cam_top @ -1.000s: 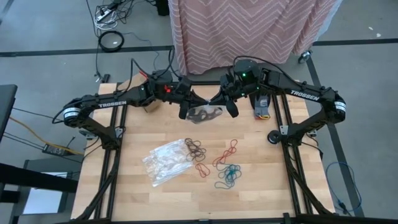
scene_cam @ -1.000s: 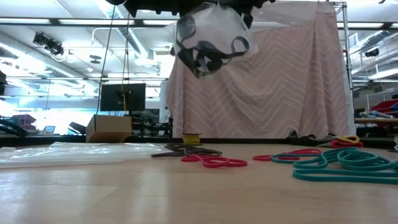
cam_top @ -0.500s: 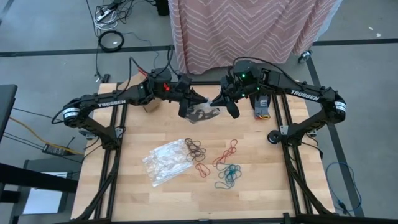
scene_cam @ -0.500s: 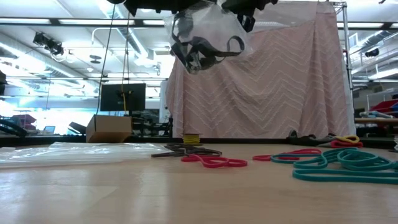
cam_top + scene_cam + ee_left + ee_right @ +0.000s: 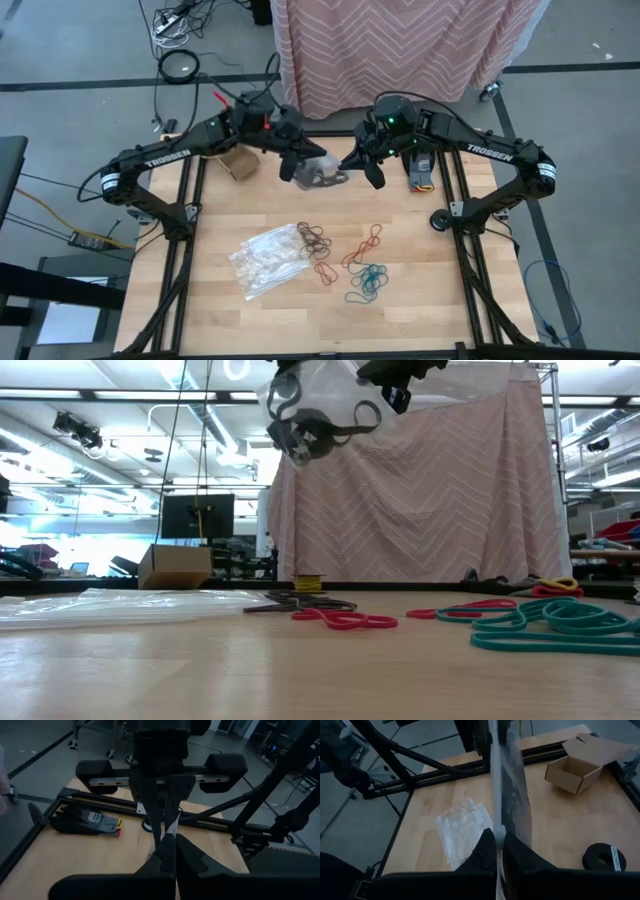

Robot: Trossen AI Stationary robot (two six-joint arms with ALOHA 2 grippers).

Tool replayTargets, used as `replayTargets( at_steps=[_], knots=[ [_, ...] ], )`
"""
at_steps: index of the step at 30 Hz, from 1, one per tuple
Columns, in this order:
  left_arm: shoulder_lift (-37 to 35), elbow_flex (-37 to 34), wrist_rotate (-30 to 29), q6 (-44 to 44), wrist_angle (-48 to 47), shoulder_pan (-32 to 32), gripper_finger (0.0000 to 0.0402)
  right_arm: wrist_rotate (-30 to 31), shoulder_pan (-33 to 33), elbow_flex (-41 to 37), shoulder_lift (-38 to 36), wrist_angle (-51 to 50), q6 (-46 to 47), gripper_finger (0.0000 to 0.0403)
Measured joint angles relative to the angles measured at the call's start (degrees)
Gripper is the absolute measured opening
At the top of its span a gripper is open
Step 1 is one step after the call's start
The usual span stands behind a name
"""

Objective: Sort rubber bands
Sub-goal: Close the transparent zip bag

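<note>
Even, diffuse overhead light fills the high view, leaving only faint shadows on the pale wooden desk [image 5: 400, 290]. In the low view the bright ceiling strip lights [image 5: 150, 405] toward 10 o'clock glare, and the near desk surface at 6 o'clock is soft. The left wrist view is dim, its dark fingers [image 5: 192, 862] blurred.

table [image 5: 420, 300]: pale matt wood | bag [image 5: 322, 172]: clear crinkly plastic | backdrop [image 5: 400, 45]: woven cloth
</note>
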Motion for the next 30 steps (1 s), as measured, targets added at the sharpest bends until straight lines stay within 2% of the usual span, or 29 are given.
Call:
replayTargets(
  at_steps=[8, 16, 30],
  knots=[
    [0.0, 3.1, -1.1, 1.7, -2.3, 0.4, 0.0, 0.0, -0.1, 0.0, 0.0, -0.2, 0.0, 0.0],
    [0.0, 7.7, -5.3, 5.8, -9.8, 0.4, 0.0, 0.0, -0.1, 0.0, 0.0, -0.3, 0.0, 0.0],
    [0.0, 12.5, -9.2, 8.9, -14.5, 0.3, 0.0, 0.0, -0.1, 0.0, 0.0, -0.2, 0.1, 0.0]
  ],
)
